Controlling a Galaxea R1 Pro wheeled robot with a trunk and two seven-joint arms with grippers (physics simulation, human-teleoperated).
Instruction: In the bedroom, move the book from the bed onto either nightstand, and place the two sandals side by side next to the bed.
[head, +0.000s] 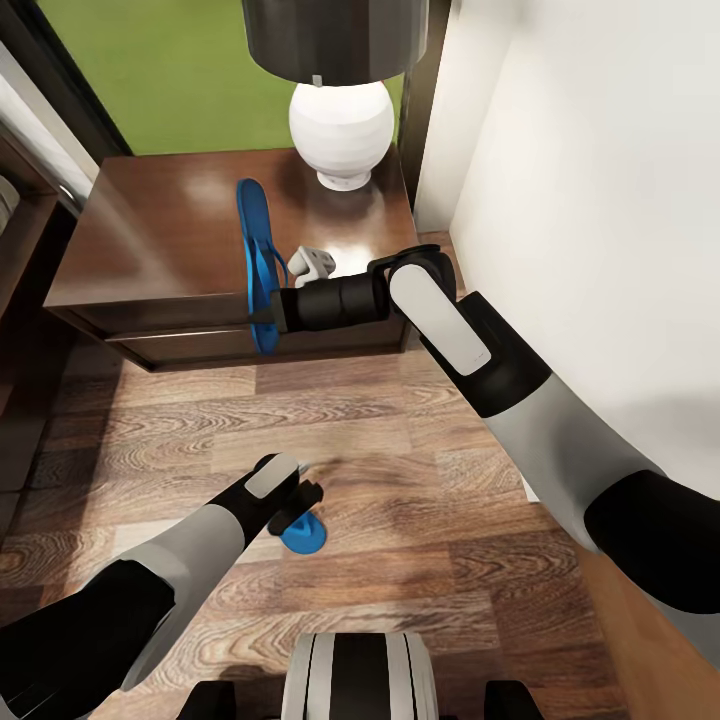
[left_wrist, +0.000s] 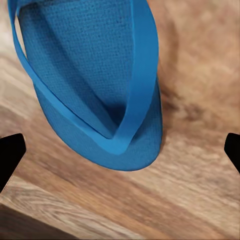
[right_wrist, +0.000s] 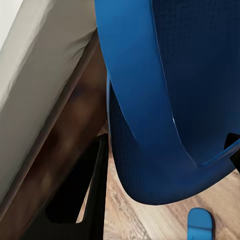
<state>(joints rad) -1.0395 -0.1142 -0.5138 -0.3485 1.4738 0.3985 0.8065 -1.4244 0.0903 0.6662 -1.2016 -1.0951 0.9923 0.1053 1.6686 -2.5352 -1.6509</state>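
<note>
Your left gripper (head: 305, 500), fingers apart, hovers over one bright blue flat sandal (head: 303, 535) on the wood-plank floor (head: 400, 470), your right gripper (head: 268, 312) clamps the other blue flip-flop (head: 258, 262) upright before the dark wooden nightstand (head: 170, 230); pairing's left.

You have no writing, label, brand, number or sign to read here: not on the blue sandal (left_wrist: 95, 85), not on the nightstand (head: 180, 230), and not on the white lamp (head: 340, 120).
</note>
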